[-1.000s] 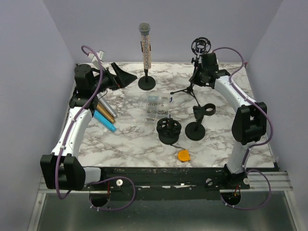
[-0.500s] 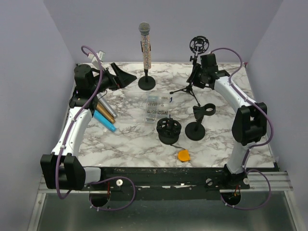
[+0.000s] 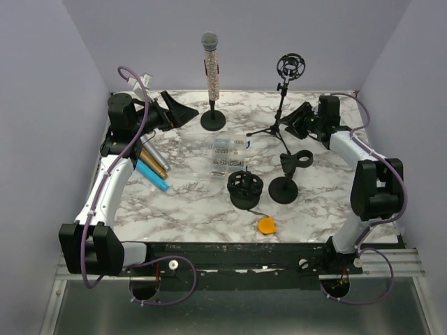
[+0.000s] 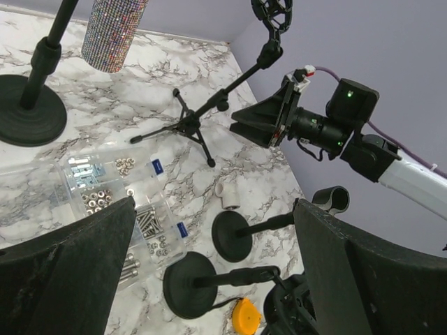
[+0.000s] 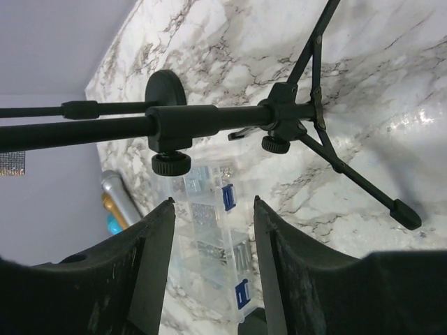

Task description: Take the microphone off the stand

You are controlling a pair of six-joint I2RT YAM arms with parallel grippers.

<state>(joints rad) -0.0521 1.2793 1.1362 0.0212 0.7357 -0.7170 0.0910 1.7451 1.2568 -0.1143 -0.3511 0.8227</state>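
Note:
The glitter-covered microphone (image 3: 210, 59) stands upright in its round-base stand (image 3: 213, 121) at the back centre. It also shows at the top of the left wrist view (image 4: 112, 31), with the stand base (image 4: 24, 112) to the left. My left gripper (image 3: 183, 112) is open and empty, left of the stand base and apart from it; its fingers frame the left wrist view (image 4: 213, 209). My right gripper (image 3: 295, 124) is open and empty, right of the tripod stand (image 3: 278, 125), whose pole crosses the right wrist view (image 5: 209, 122).
A shock mount (image 3: 290, 66) tops the tripod stand. A clear screw box (image 3: 225, 155), a black shock mount (image 3: 245, 188), a clip stand (image 3: 283, 188) and an orange tape measure (image 3: 266, 225) lie mid-table. Silver, gold and blue microphones (image 3: 152, 167) lie at the left.
My right gripper has turned and opened wider, still close to the tripod stand's pole. The left arm and the microphone have not moved.

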